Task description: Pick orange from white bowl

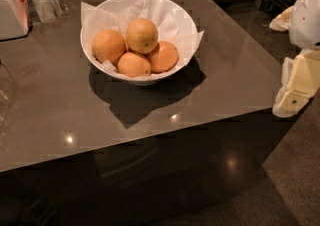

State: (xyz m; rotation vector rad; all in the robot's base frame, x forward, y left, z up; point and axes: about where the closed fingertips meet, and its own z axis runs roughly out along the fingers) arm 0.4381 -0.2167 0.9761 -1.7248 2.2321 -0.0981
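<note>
The white bowl point(172, 12) stands on the grey table at the back middle, lined with crinkled white paper whose corners stick up past the rim. It holds several oranges. The orange point(142, 35), paler and more yellow-tan, rests on top of three deeper-orange fruits point(108, 46). My gripper point(295, 92), cream and white, hangs at the right edge of the camera view, beyond the table's right side, well apart from the bowl and holding nothing that I can see.
A boxy white appliance point(12, 14) stands at the table's back left, with a clear container point(47, 6) beside it. The table's front edge point(150, 137) tops a dark glossy front face. The floor point(300, 170) lies at the front right.
</note>
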